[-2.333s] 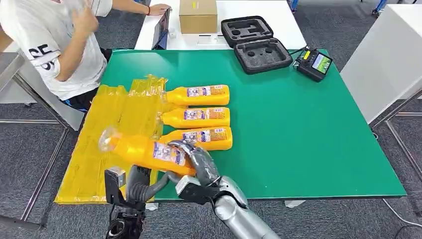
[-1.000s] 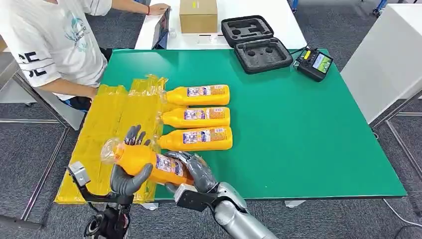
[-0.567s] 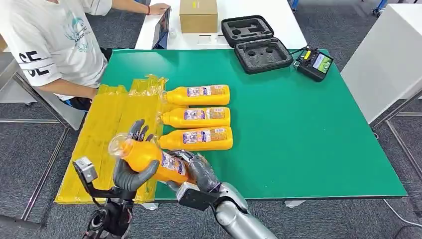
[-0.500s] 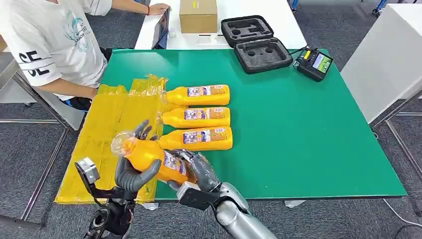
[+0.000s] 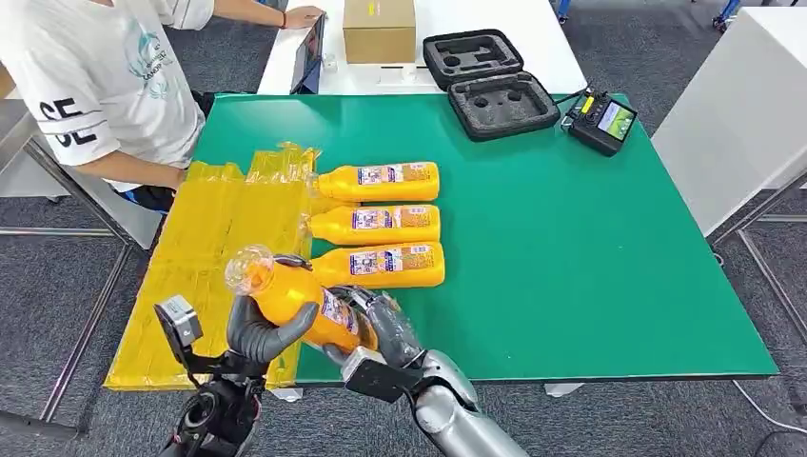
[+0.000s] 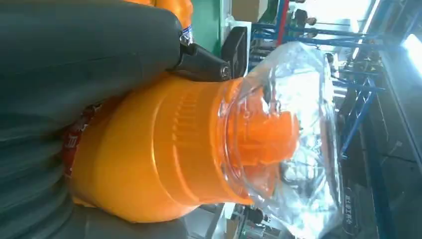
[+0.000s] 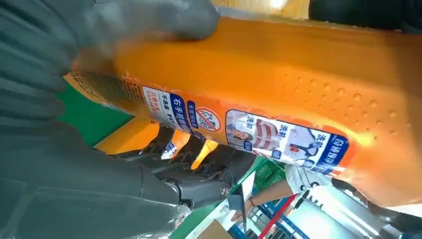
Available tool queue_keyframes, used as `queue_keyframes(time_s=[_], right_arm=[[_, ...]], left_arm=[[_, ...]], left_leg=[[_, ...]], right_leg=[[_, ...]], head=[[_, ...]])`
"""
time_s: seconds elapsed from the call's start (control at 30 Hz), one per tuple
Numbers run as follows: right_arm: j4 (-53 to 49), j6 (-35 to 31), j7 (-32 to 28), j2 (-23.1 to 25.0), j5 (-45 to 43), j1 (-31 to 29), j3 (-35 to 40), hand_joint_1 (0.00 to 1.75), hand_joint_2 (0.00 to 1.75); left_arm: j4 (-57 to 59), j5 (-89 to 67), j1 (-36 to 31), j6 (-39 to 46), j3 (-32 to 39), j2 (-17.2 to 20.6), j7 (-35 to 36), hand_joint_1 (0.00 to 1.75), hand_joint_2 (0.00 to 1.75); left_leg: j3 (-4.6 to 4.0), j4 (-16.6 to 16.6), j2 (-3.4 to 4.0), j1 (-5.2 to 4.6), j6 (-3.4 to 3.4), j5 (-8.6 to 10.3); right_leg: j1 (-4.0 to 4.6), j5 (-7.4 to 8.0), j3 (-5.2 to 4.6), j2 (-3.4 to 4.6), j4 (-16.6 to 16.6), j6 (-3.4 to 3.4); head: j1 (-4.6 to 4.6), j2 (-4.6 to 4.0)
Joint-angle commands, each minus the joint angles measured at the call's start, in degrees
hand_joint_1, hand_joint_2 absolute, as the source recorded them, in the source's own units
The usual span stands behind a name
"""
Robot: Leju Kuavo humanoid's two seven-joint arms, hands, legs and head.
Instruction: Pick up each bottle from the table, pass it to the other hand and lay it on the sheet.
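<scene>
both the left hand (image 5: 259, 328) and right hand (image 5: 379, 326) grip one bottle (image 5: 295, 300)

Three bottles (image 5: 377, 224) lie in a row on the green bench (image 5: 571, 248), caps at the yellow sheet's (image 5: 205, 257) inner edge, blocking that side. Most of the sheet lies bare. A person (image 5: 105, 86) stands close by its far corner, perhaps crowding it. The bench's right half lies open.
</scene>
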Motion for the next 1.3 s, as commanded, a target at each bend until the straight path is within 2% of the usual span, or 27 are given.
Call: queue_keyframes(time_s=[0.03,0.13,0.2,0.27,0.33,0.43,0.67,0.73,0.8,0.83,0.87,0.9,0.93,0.97,1.0,1.03,1.07,1.17,1.2,1.3], right_arm=[[-4.5,-4.7,-2.3,-0.3,-0.6,1.0,0.4,0.0,0.0],[-13.9,-2.7,-2.3,-1.8,-5.8,3.4,1.7,0.0,0.0],[-21.6,1.7,-2.3,-3.5,-12.9,4.7,3.3,0.0,0.0],[-23.6,3.0,-2.3,-3.5,-13.6,5.1,3.2,0.0,0.0],[-28.9,6.2,-2.3,-4.6,-18.1,5.6,4.1,0.0,0.0],[-34.1,5.9,-2.3,-5.1,-21.3,5.7,4.4,0.0,0.0],[-34.1,6.0,-2.3,-5.2,-21.4,5.7,4.3,0.0,0.0],[-40.0,6.0,-2.3,-4.7,-25.6,6.2,3.7,0.0,0.0],[-45.1,2.1,-2.3,-3.2,-26.6,7.2,1.9,0.0,0.0],[-46.0,-0.2,-2.3,-3.3,-25.8,7.6,1.8,0.0,0.0],[-47.1,-2.7,-2.3,-3.8,-26.2,9.4,1.0,0.0,1.75],[-47.5,-2.7,-2.3,-4.3,-26.5,10.4,0.4,0.0,1.75],[-47.7,-2.8,-2.3,-4.3,-26.5,11.3,-0.4,0.0,1.75],[-47.1,-1.1,-2.3,-4.2,-27.1,12.1,-1.5,0.0,1.75],[-46.6,-0.3,-2.3,-4.1,-27.2,12.2,-1.9,0.0,1.75],[-45.5,0.3,-2.3,-3.6,-26.7,12.0,-2.7,0.0,1.75],[-43.5,2.4,-2.3,-2.9,-27.0,11.3,-3.3,0.0,1.75],[-42.2,3.0,-2.3,-2.3,-26.7,10.2,-3.7,0.0,1.75],[-40.5,4.1,-2.3,-1.7,-26.5,9.0,-3.8,0.0,1.75],[-39.7,4.3,-2.3,-1.2,-26.3,8.4,-4.2,0.0,1.75]], left_arm=[[2.5,-0.5,-1.4,2.5,1.5,0.9,-0.3,1.75,1.75],[1.5,-3.9,-2.8,7.6,4.4,0.8,-1.6,1.75,1.75],[1.7,-7.0,-4.8,13.1,7.1,0.9,-3.3,1.75,1.75],[1.9,-6.9,-5.3,13.5,8.3,1.0,-3.2,1.75,1.75],[2.0,-10.5,-6.0,19.2,10.8,0.7,-5.6,1.75,1.75],[1.5,-12.6,-6.9,23.0,14.2,0.6,-7.6,1.75,1.75],[1.2,-12.4,-7.2,23.1,14.7,0.9,-7.4,1.75,1.75],[-2.5,-17.7,-7.8,30.0,17.6,0.2,-7.8,1.75,1.75],[-1.3,-27.1,-10.3,37.5,19.1,3.0,-7.8,1.75,1.75],[-0.2,-29.6,-11.2,37.2,19.3,4.0,-7.1,1.75,1.75],[2.6,-44.8,-13.3,38.3,18.0,6.9,-1.3,1.75,1.75],[3.3,-48.8,-14.4,37.3,17.9,7.5,0.4,1.75,1.75],[5.8,-60.2,-15.7,35.1,16.0,9.4,6.0,1.75,1.75],[7.2,-65.6,-17.1,32.0,15.0,9.9,8.7,1.75,1.75],[7.9,-66.5,-17.5,31.5,14.9,9.8,9.0,1.75,1.75],[14.5,-76.9,-20.0,27.0,11.4,11.7,14.2,1.75,1.75],[20.6,-81.3,-22.1,22.6,9.1,12.1,16.4,1.75,1.75],[26.8,-84.0,-23.9,21.0,7.2,12.4,16.8,1.75,1.75],[33.6,-85.9,-25.4,19.9,5.8,12.3,17.3,1.75,1.75],[37.8,-86.7,-26.2,20.8,5.2,12.4,16.8,1.75,1.75]], left_leg=[[0.14,0.0,-0.04,0.01,-0.05,-0.05],[0.17,0.0,-0.12,0.04,-0.06,-0.1],[0.2,0.0,-0.08,0.06,-0.08,-0.14],[0.11,0.1,-0.22,0.05,-0.07,-0.11],[0.13,0.0,-0.14,0.06,-0.07,-0.09],[0.06,0.0,-0.09,0.04,-0.05,-0.06],[0.22,0.0,-0.15,0.06,-0.06,-0.09],[0.11,0.0,-0.07,0.04,-0.03,-0.03],[0.05,0.1,-0.06,0.05,-0.05,-0.1],[0.14,0.2,-0.11,0.08,-0.07,-0.17],[0.03,0.1,-0.12,0.08,-0.08,-0.12],[0.02,0.0,-0.13,0.05,-0.07,-0.03],[0.17,0.1,-0.18,0.08,-0.1,-0.1],[0.11,0.0,-0.3,0.08,-0.08,-0.01],[0.23,0.0,-0.29,0.12,-0.11,-0.06],[0.19,0.0,-0.4,0.09,-0.08,0.02],[0.29,-0.1,-0.37,0.1,-0.1,-0.01],[0.3,-0.1,-0.33,0.02,-0.07,0.08],[0.29,-0.1,-0.24,0.02,-0.07,0.07],[0.27,-0.1,-0.01,0.03,-0.07,0.08]], right_leg=[[0.01,-0.06,0.14,0.0,0.0,-0.03],[0.03,-0.13,0.21,-0.06,0.0,-0.05],[0.06,-0.14,0.23,0.0,0.0,-0.06],[0.04,-0.16,0.16,-0.14,0.1,-0.05],[0.05,-0.12,0.17,-0.08,0.0,-0.05],[0.03,-0.08,0.08,-0.03,0.1,-0.04],[0.05,-0.13,0.26,-0.08,0.0,-0.05],[0.03,-0.05,0.14,-0.03,0.0,-0.03],[0.04,-0.12,0.07,-0.01,0.1,-0.04],[0.06,-0.19,0.18,-0.03,0.1,-0.06],[0.07,-0.15,0.06,-0.06,0.2,-0.07],[0.04,-0.09,0.05,-0.08,0.1,-0.07],[0.07,-0.16,0.19,-0.1,0.1,-0.1],[0.07,-0.11,0.19,-0.26,0.0,-0.07],[0.11,-0.16,0.3,-0.23,0.0,-0.1],[0.06,-0.12,0.29,-0.35,0.0,-0.08],[0.07,-0.14,0.34,-0.31,0.0,-0.09],[0.0,-0.08,0.35,-0.28,0.0,-0.06],[0.0,-0.06,0.32,-0.17,0.0,-0.06],[0.01,0.09,0.23,-0.02,0.0,-0.19]], head=[[0.0,0.0],[0.02,0.0],[-0.02,0.0],[0.0,0.0],[0.0,0.0],[0.0,0.0],[0.0,0.0],[0.0,0.0],[0.0,0.0],[0.0,0.0],[0.02,0.0],[-0.02,0.0],[0.02,0.0],[0.0,0.0],[0.0,0.0],[0.0,0.0],[-0.02,0.0],[0.0,0.0],[0.0,0.0],[0.0,0.0]])
